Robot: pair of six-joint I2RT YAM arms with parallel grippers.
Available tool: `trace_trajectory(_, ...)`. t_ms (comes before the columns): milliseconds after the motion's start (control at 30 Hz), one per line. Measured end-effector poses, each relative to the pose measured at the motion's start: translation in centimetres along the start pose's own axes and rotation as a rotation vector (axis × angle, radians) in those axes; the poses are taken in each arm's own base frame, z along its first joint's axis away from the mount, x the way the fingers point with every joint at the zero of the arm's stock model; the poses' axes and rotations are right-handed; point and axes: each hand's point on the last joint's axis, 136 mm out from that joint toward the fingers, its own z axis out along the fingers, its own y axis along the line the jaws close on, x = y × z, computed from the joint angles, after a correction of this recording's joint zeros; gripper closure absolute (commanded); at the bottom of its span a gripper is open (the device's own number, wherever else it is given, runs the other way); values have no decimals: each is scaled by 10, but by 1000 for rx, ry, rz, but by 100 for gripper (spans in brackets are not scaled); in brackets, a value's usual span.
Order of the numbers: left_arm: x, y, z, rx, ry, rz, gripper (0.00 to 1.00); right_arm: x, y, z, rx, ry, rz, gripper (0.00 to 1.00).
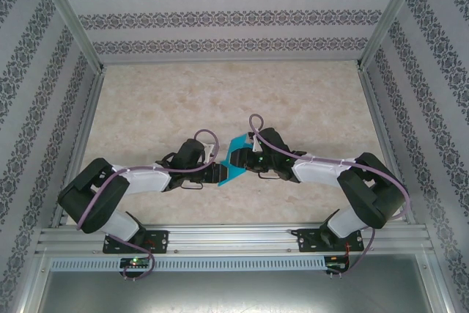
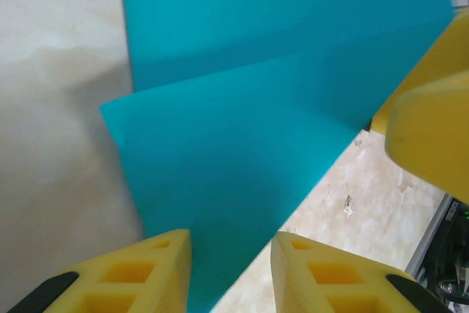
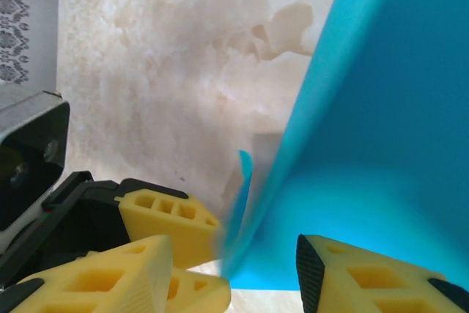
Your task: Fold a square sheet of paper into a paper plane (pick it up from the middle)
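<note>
Here the folded teal paper (image 1: 235, 152) lies at frame centre, its tip pointing down between the parted jaws of the left gripper (image 2: 229, 254), the right gripper (image 3: 234, 254) also parted around its raised fold

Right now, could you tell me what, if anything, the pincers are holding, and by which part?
Nothing looks clamped: a corner of the paper sits between the parted jaws of the left pincer, and its edge stands inside the right pincer, also open.
</note>
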Motion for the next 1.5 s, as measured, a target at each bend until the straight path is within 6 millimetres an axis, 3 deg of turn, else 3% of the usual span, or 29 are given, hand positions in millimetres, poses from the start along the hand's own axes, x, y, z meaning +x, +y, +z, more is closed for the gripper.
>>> trace_trajectory(133, 1, -2, -2, 2, 13, 18, 63, 1, 1, 1, 4, 0, 14, 49)
trace_trajectory(300, 0, -2, -5, -9, 6, 22, 63, 0, -12, 12, 49, 1, 60, 55)
trace_trajectory(367, -5, -3, -11, -20, -21, 29, 62, 1, -17, 15, 66, 6, 72, 64)
trace_trajectory(500, -13, -7, -25, -54, -89, 69, 53, 1, -18, 21, 83, 19, 74, 71)
trace_trajectory(700, -15, -9, -36, -145, -161, 139, 48, -8, -15, 25, 101, 10, 65, 81)
trace_trajectory(833, -9, -6, -32, -213, -167, 186, 47, -6, -18, 25, 116, 17, 72, 87)
trace_trajectory(933, 0, -4, -21, -260, -135, 223, 47, -4, -21, 25, 132, 25, 78, 98)
trace_trajectory(1500, 1, -2, 10, -413, -91, 356, 51, -6, -15, 27, 118, 39, 79, 96)
